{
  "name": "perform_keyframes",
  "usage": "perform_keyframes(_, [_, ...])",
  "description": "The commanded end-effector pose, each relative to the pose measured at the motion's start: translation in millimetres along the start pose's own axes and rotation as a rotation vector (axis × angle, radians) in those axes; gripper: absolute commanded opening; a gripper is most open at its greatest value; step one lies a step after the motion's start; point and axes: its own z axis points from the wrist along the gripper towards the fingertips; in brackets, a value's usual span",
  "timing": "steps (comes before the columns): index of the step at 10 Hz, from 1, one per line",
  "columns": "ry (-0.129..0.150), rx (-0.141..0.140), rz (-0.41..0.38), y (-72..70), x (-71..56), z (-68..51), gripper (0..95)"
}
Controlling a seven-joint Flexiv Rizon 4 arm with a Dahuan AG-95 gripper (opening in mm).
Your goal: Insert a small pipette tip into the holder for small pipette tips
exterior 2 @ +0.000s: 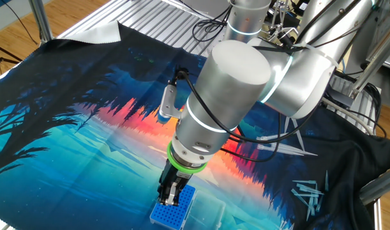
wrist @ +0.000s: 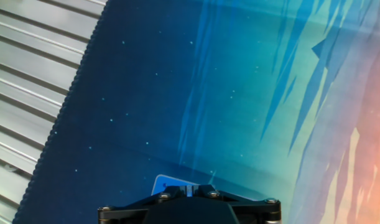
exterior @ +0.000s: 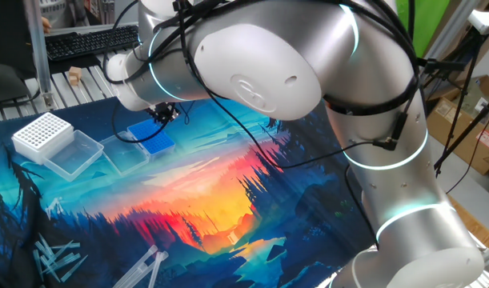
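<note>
The holder for small pipette tips is a bright-blue rack [exterior: 153,138] at the back left of the mat. It also shows in the other fixed view [exterior 2: 172,214], and a corner of it shows in the hand view [wrist: 170,183]. My gripper [exterior: 163,114] hangs just above the rack, also seen in the other fixed view [exterior 2: 172,193]. Its black fingers are closed to a thin gap [wrist: 188,188]. The small pipette tip is pinched in that gap and almost wholly hidden by the fingers.
A white box with bigger holes [exterior: 42,133] and clear plastic trays [exterior: 76,154] stand left of the rack. Loose pipette tips lie at the mat's front left [exterior: 56,260] and in the other fixed view [exterior 2: 308,191]. The slatted metal table edge [wrist: 28,93] lies beyond the mat.
</note>
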Motion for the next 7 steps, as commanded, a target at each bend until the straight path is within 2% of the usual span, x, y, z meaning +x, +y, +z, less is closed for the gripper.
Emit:
perform_keyframes(1, [0.001, 0.0, 0.001, 0.1, 0.9, 0.2, 0.0])
perform_keyframes(4, [-0.002, -0.003, 0.007, 0.5, 5.4, 1.0, 0.0])
perform_keyframes(7, [-0.019, -0.001, -0.009, 0.6, 6.9, 2.0, 0.0])
